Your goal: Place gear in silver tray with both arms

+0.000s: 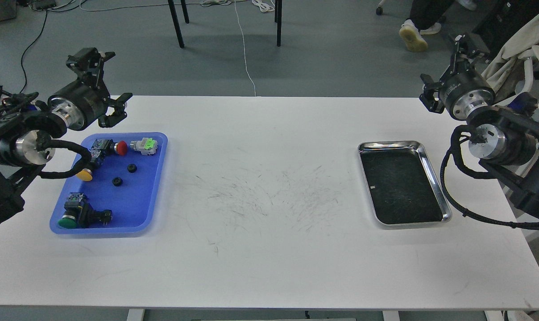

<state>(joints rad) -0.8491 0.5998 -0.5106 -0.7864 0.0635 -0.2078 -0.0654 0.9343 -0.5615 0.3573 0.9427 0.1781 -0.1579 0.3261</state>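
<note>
Two small black gears (131, 168) (116, 181) lie in the middle of the blue plastic tray (131, 203) at the table's left. The silver tray (387, 145) sits at the right with nothing on its dark scratched bottom. My left gripper (108, 84) hovers above the blue tray's far left corner, its claw fingers spread apart and empty. My right gripper (445, 71) hangs raised beyond the table's far right edge, behind and to the right of the silver tray, open and empty.
The blue tray also holds push-button parts: a red one (121, 148), a yellow one (84, 174), a green one (68, 220) and a grey-and-green block (145, 145). A scuffed white table (269, 258) spans the view. Beyond it are chair legs (176, 26) and a person's shoe (413, 36).
</note>
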